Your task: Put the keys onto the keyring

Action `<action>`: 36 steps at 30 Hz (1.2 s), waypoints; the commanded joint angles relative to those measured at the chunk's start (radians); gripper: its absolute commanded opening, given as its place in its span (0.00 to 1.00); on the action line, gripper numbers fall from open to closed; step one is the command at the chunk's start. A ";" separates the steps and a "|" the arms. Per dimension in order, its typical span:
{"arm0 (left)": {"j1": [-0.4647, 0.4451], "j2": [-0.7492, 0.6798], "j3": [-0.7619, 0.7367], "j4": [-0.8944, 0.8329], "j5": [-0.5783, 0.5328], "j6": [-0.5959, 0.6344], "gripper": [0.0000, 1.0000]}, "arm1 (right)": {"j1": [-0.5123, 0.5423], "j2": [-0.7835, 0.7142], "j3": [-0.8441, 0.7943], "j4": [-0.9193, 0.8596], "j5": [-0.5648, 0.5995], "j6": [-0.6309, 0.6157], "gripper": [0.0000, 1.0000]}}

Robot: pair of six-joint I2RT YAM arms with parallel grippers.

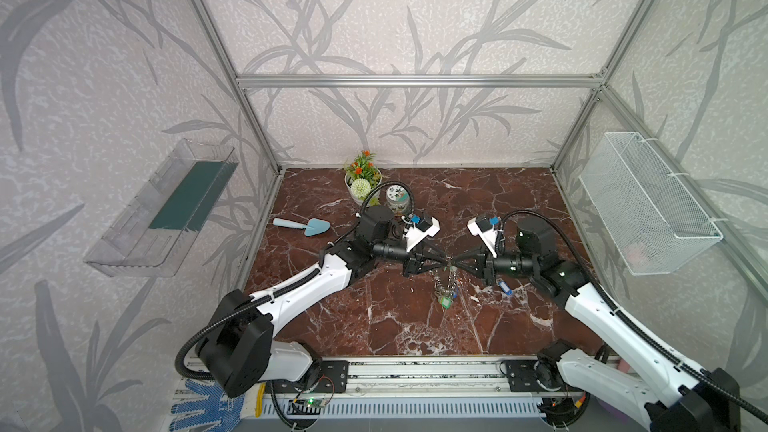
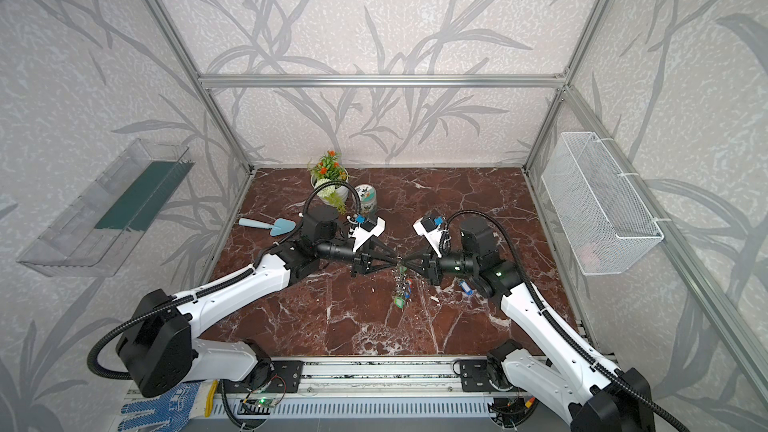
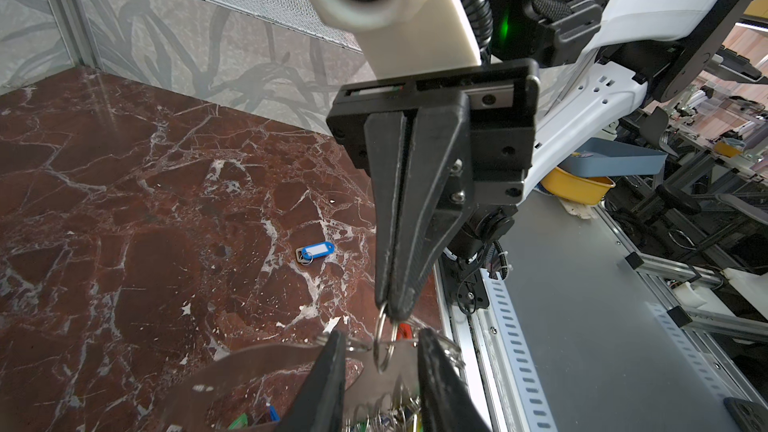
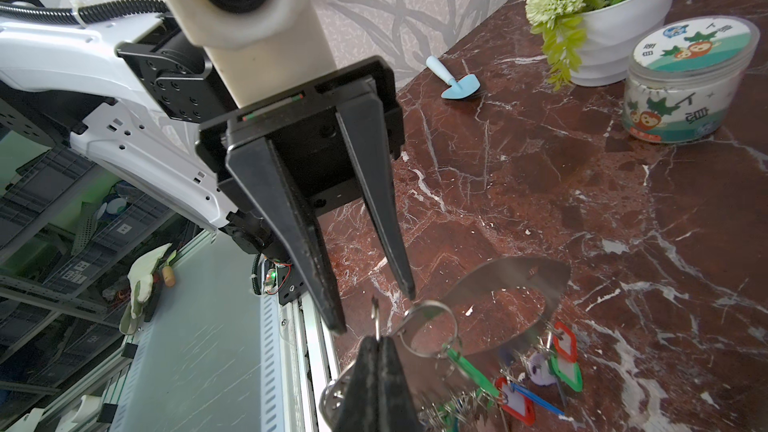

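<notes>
My left gripper (image 4: 375,312) has its fingers spread beside the rim of the one keyring (image 4: 536,280). It hangs over the middle of the table (image 1: 415,326), with at least six keys (image 4: 563,342) dangling. My right gripper (image 3: 392,311) pinches one ring (image 4: 376,320). One blue key (image 3: 316,252) lies loose toward the right edge.

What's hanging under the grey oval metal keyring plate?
Below the grey keyring plate dangle plastic key tags: green, red, blue, lilac. Under those, the red marble table. Tags overlap, so their count and attachment points are hidden.
</notes>
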 commanded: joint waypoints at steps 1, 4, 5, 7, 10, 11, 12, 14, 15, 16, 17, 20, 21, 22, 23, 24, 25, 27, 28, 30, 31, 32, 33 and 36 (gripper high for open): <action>-0.008 0.014 0.040 -0.020 0.024 0.023 0.29 | 0.005 -0.007 0.040 0.054 -0.037 -0.006 0.00; -0.010 0.013 0.041 -0.024 0.025 0.025 0.25 | 0.006 -0.007 0.041 0.052 -0.037 -0.006 0.00; -0.011 0.013 0.041 -0.023 0.025 0.024 0.24 | 0.007 -0.005 0.041 0.051 -0.037 -0.005 0.00; -0.011 0.015 0.042 -0.024 0.027 0.025 0.22 | 0.007 -0.007 0.040 0.051 -0.037 -0.006 0.00; -0.014 0.020 0.048 -0.032 0.031 0.024 0.18 | 0.008 -0.007 0.041 0.050 -0.036 -0.006 0.00; -0.013 0.021 0.051 -0.036 0.033 0.028 0.17 | 0.008 -0.008 0.040 0.051 -0.034 -0.006 0.00; -0.015 0.021 0.052 -0.038 0.033 0.029 0.16 | 0.008 -0.008 0.040 0.049 -0.033 -0.006 0.00; -0.015 0.020 0.051 -0.039 0.036 0.030 0.14 | 0.007 -0.008 0.040 0.049 -0.033 -0.006 0.00; -0.016 0.022 0.052 -0.038 0.037 0.029 0.13 | 0.009 -0.008 0.041 0.050 -0.034 -0.007 0.00; -0.018 0.021 0.051 -0.038 0.037 0.030 0.13 | 0.009 -0.007 0.040 0.049 -0.033 -0.006 0.00; -0.017 0.022 0.051 -0.039 0.035 0.029 0.12 | 0.009 -0.005 0.040 0.048 -0.034 -0.007 0.00; -0.019 0.025 0.052 -0.034 0.034 0.026 0.08 | 0.010 -0.003 0.038 0.049 -0.032 -0.009 0.00; -0.019 0.025 0.051 -0.032 0.034 0.025 0.07 | 0.010 -0.003 0.040 0.050 -0.032 -0.010 0.00; -0.019 0.024 0.049 -0.027 0.035 0.022 0.06 | 0.010 -0.002 0.039 0.049 -0.032 -0.011 0.00; -0.020 0.025 0.049 -0.023 0.035 0.020 0.05 | 0.010 -0.002 0.037 0.049 -0.032 -0.010 0.00; -0.020 0.026 0.048 -0.025 0.034 0.020 0.04 | 0.010 -0.002 0.037 0.049 -0.032 -0.010 0.00; -0.020 0.026 0.048 -0.027 0.034 0.021 0.02 | 0.010 -0.002 0.037 0.049 -0.032 -0.010 0.00; -0.021 0.026 0.046 -0.028 0.034 0.020 0.00 | 0.010 -0.003 0.037 0.047 -0.029 -0.011 0.00; -0.021 0.025 0.044 -0.028 0.034 0.020 0.00 | 0.010 -0.003 0.036 0.047 -0.027 -0.011 0.00; -0.022 0.021 0.039 -0.026 0.033 0.020 0.00 | 0.009 -0.003 0.036 0.048 -0.027 -0.010 0.00; -0.024 0.020 0.037 -0.024 0.032 0.020 0.00 | 0.010 -0.003 0.036 0.047 -0.026 -0.011 0.00; -0.026 0.017 0.033 -0.020 0.030 0.018 0.00 | 0.009 -0.004 0.036 0.048 -0.023 -0.010 0.00; -0.027 0.015 0.029 -0.008 0.024 0.011 0.00 | 0.010 -0.006 0.036 0.046 -0.016 -0.009 0.00; -0.028 0.015 0.005 0.088 -0.036 -0.071 0.00 | 0.009 -0.021 0.036 0.036 0.017 -0.010 0.00</action>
